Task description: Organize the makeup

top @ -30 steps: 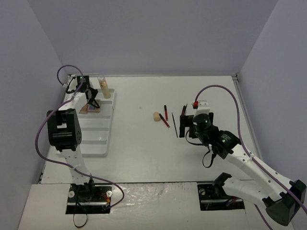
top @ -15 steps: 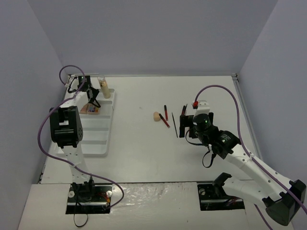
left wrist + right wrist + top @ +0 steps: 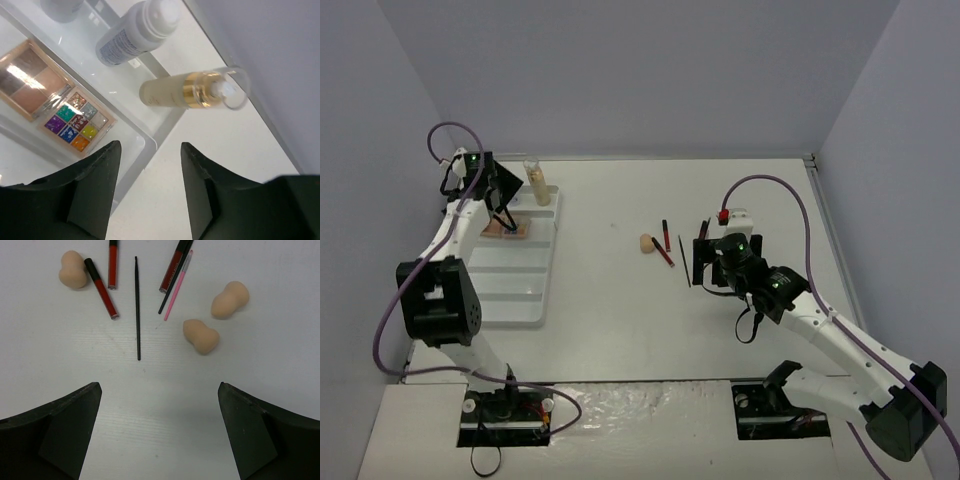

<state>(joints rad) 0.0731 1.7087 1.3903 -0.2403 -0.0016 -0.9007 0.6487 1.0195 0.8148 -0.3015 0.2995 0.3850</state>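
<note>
My left gripper (image 3: pixel 506 214) is open and empty above the far end of the white slotted tray (image 3: pixel 515 290). In the left wrist view my left gripper (image 3: pixel 150 146) hangs over the tray's rim (image 3: pixel 142 145). In the tray lie a neutral eyeshadow palette (image 3: pixel 30 82) and a colourful palette (image 3: pixel 75 122), and in it stand a white-capped bottle (image 3: pixel 137 32) and the amber bottle (image 3: pixel 192 90). My right gripper (image 3: pixel 159 385) is wide open and empty above the table. Ahead of it lie three peach sponges (image 3: pixel 74 270) (image 3: pixel 230 299) (image 3: pixel 200 336), red lip gloss tubes, a thin black brush (image 3: pixel 137 307) and a pink brush (image 3: pixel 177 285).
The tray's near slots (image 3: pixel 510 305) hold nothing. In the top view the lip gloss tubes and one sponge (image 3: pixel 646 242) lie mid-table, left of my right gripper (image 3: pixel 705 258). Grey walls close in the table at the back and sides.
My left wrist has risen away from the palettes, which stay in the tray. My right gripper has barely moved.
</note>
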